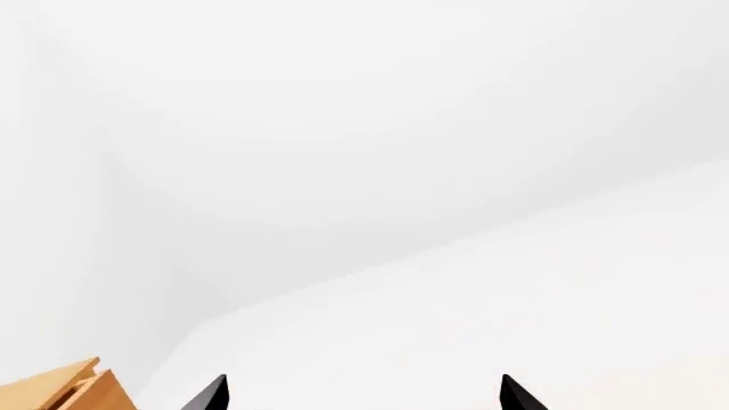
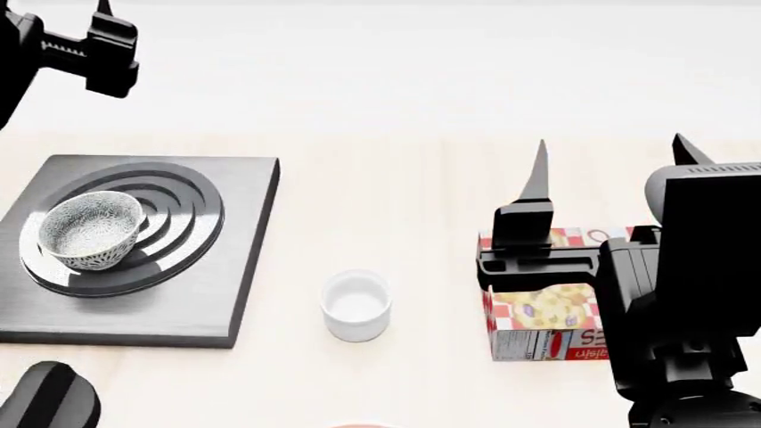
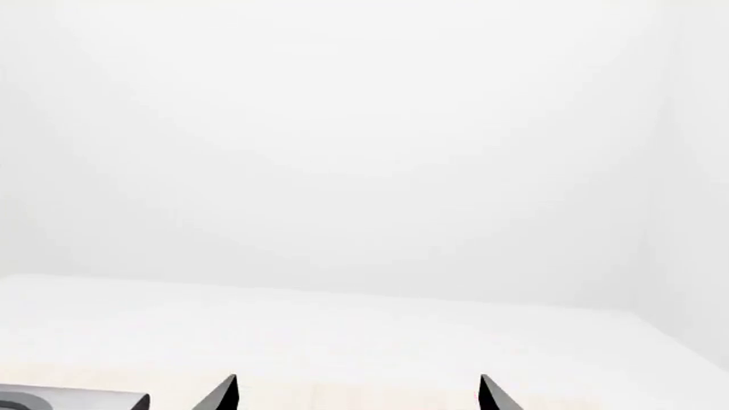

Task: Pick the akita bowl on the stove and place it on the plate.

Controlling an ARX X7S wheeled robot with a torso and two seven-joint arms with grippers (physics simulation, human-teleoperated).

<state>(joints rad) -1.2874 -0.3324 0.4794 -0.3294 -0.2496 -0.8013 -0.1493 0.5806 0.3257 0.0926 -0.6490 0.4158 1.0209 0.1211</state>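
A pale wooden table (image 2: 393, 205) under white walls lies before us. On it the akita bowl (image 2: 92, 229) sits tilted on the stove (image 2: 238, 267) rings, near the white cup (image 2: 355, 305). We judge it light, rigid, breakable, best pinched at the rim. Our left gripper (image 1: 362, 395) and right gripper (image 2: 607, 169) hang spread and empty.

The only print sits on the red-and-white checkered box (image 2: 537, 325) just behind the right gripper (image 2: 607, 169). Red letters run along its lower edge and a small white label panel marks its side, but neither can be read.
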